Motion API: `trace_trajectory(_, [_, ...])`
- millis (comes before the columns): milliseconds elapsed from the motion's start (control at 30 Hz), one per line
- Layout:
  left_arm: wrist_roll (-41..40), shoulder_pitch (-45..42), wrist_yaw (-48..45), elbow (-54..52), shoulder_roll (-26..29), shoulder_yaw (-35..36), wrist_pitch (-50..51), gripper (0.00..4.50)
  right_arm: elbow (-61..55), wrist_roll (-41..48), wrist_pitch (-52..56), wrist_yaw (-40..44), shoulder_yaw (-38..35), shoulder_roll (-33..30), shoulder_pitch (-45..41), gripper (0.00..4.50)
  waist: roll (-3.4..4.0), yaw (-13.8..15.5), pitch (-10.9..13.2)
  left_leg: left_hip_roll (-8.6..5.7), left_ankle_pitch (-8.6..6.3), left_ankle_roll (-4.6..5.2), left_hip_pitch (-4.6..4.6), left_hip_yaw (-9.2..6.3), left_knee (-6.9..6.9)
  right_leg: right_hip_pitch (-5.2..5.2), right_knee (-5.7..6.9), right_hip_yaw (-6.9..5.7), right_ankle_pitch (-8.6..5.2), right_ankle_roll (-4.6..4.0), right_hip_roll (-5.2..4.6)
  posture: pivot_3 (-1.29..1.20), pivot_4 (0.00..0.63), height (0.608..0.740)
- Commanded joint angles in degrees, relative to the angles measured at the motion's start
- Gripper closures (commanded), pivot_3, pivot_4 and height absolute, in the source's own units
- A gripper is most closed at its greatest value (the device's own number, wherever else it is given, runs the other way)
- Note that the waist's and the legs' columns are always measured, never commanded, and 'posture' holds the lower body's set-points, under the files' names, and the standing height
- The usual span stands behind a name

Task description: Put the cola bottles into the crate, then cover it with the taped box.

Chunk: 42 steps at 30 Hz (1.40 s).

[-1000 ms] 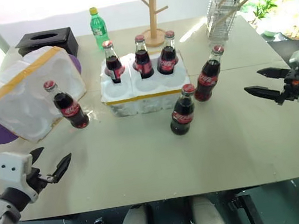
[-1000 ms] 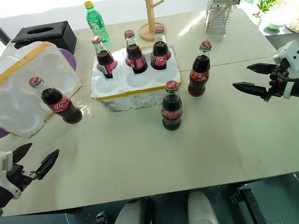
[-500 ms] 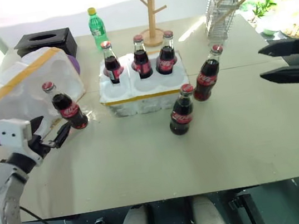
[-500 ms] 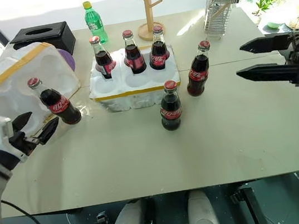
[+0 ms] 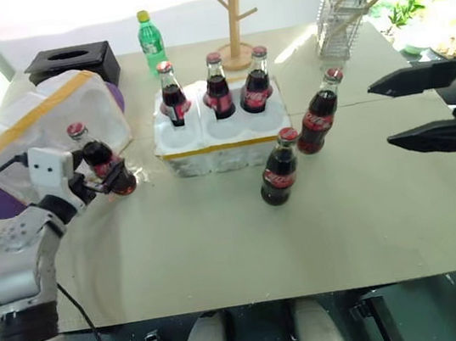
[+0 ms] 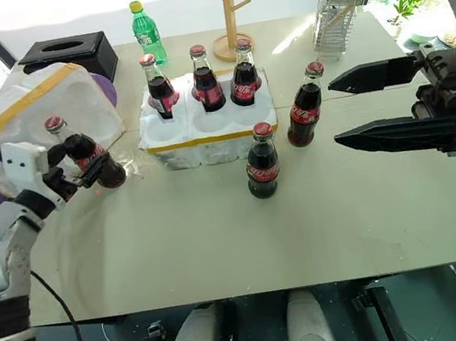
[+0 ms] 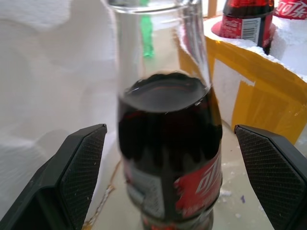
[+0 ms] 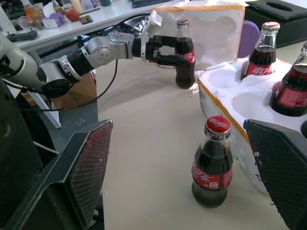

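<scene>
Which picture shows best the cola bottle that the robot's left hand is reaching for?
The left wrist view: the upright cola bottle stands large between the open left gripper fingers, not yet clamped. The eye views show it small, standing by the taped box. The right wrist view shows it far off.

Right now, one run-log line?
left gripper: open around upright cola bottle | right gripper: open, empty | crate: three bottles in
</scene>
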Motion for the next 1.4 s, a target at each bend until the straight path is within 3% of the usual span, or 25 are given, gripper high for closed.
trace_trajectory(33, [1.7,-2.6,-1.4,3.9,0.1,-1.5,-3.3,0.04,-0.6,2.6,-0.1,-1.2,-0.8,0.3,-1.2,0.0,0.0,-0.1,0.0,0.0,0.0,0.0,0.0,0.0,0.0,-0.02,0.0,0.0,0.0,0.0,0.01,0.0,0.15,0.74])
trace_trajectory(133, [2.3,-4.6,-2.2,7.5,-0.3,-2.4,-5.1,0.04,-1.0,3.4,-0.1,-2.0,-1.0,0.5,-1.2,0.0,0.0,0.0,0.0,0.01,0.01,-0.01,-0.01,0.0,0.0,-0.05,0.04,0.0,0.0,0.0,0.03,0.0,0.15,0.74])
trace_trajectory(200, [2.4,-5.1,-2.7,8.5,-0.4,-2.5,-5.8,0.58,-1.6,2.8,-1.0,-2.8,-1.2,0.7,-0.8,0.0,-0.01,0.0,0.0,0.01,0.01,0.0,-0.02,0.01,0.0,-0.05,0.04,0.0,0.0,0.01,0.02,0.0,0.15,0.74])
trace_trajectory(300, [2.6,-5.1,-3.2,9.1,0.3,-2.4,-6.1,1.73,-2.2,3.1,-1.3,-3.6,-1.7,0.8,0.0,0.0,-0.01,0.0,0.0,0.0,0.0,0.0,-0.03,0.01,0.01,-0.05,0.04,0.0,0.0,0.01,0.0,0.0,0.15,0.74])
trace_trajectory(500, [-1.2,-3.8,-8.0,2.9,4.6,-1.0,-0.1,1.67,-3.0,3.2,-1.8,-4.2,-2.7,1.0,1.9,0.0,-0.02,-0.3,0.0,0.01,0.0,0.0,-0.03,0.01,0.01,-0.08,0.04,0.01,0.0,0.01,0.0,0.0,0.15,0.74])
trace_trajectory(700, [-14.9,-3.0,-18.6,-10.7,15.0,1.9,17.9,1.67,-2.9,4.9,-1.0,-5.4,-3.5,1.3,3.4,0.0,-0.26,-0.2,0.2,0.09,0.01,-0.02,-0.16,-0.02,0.01,-0.22,0.07,0.03,0.0,0.0,-0.01,0.0,0.15,0.74])
trace_trajectory(833, [-26.8,-12.5,-24.5,-8.5,20.0,3.8,30.2,1.67,-4.0,2.4,-3.6,-7.2,-4.0,2.4,4.7,0.0,-0.3,0.2,0.2,0.07,0.01,-0.02,-0.25,-0.11,0.11,-0.2,0.06,-0.02,0.0,-0.01,-0.02,0.0,0.15,0.74])
trace_trajectory(967, [-23.8,-27.6,-22.5,2.1,15.6,-1.0,29.3,1.67,-5.8,1.7,-5.3,-8.8,-4.7,3.8,6.7,0.0,-0.32,0.3,0.2,-0.05,0.02,-0.01,-0.27,-0.17,0.21,-0.13,0.09,-0.15,0.0,0.01,0.03,0.0,0.15,0.74])
trace_trajectory(1100, [-15.8,-37.1,-23.1,12.5,7.9,-7.9,21.1,1.67,-6.8,2.8,-5.8,-12.3,-4.3,5.7,7.1,0.0,-0.34,0.0,0.2,-0.14,0.03,0.01,-0.22,-0.13,0.22,-0.1,0.19,-0.16,0.01,0.05,0.03,0.0,0.15,0.74])
trace_trajectory(1267, [-9.7,-39.5,-26.5,18.8,1.6,-13.2,14.0,1.67,-7.9,3.4,-5.8,-14.2,-4.9,6.7,8.5,0.0,-0.5,-0.4,0.3,-0.11,0.03,0.02,-0.22,-0.07,0.22,-0.14,0.2,-0.15,0.01,0.06,0.08,0.0,0.15,0.74])
trace_trajectory(1400, [-3.9,-38.3,-27.5,21.2,-0.1,-16.3,6.9,1.67,-8.1,3.3,-6.0,-15.5,-5.0,7.0,9.4,0.0,-0.57,-0.4,0.3,-0.05,0.03,0.02,-0.25,-0.04,0.21,-0.19,0.2,-0.13,0.01,0.06,0.11,0.0,0.15,0.74])
